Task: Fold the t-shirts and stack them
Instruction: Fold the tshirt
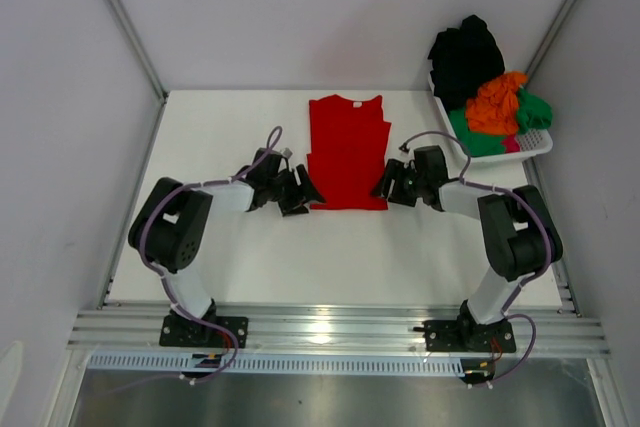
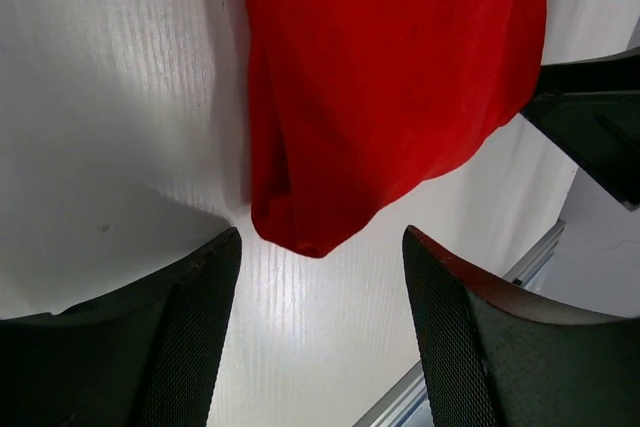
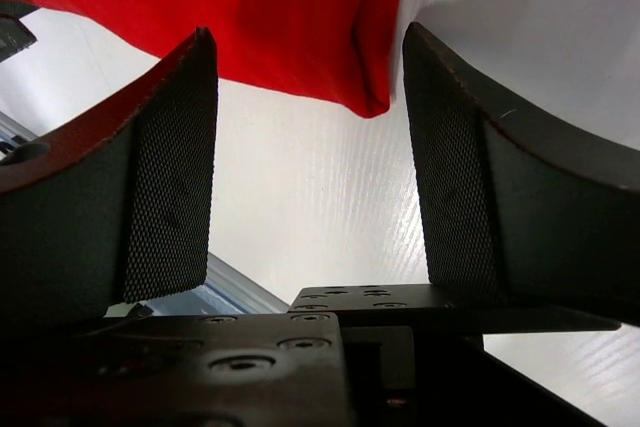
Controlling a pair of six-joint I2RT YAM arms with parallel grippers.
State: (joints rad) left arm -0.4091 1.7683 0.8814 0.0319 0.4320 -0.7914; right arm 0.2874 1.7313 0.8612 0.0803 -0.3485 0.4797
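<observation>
The red t-shirt point(image 1: 347, 152) lies at centre frame on the worktop point(image 1: 330, 247), long axis running top to bottom. The left end effector point(image 1: 303, 193) and right end effector point(image 1: 386, 185) flank its lower corners, equally near. Both have jaws spread and pinch nothing.

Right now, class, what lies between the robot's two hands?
The near hem of the bright red cloth t-shirt, flat on the white table, lies between left hand and right hand; the top view shows it.
</observation>
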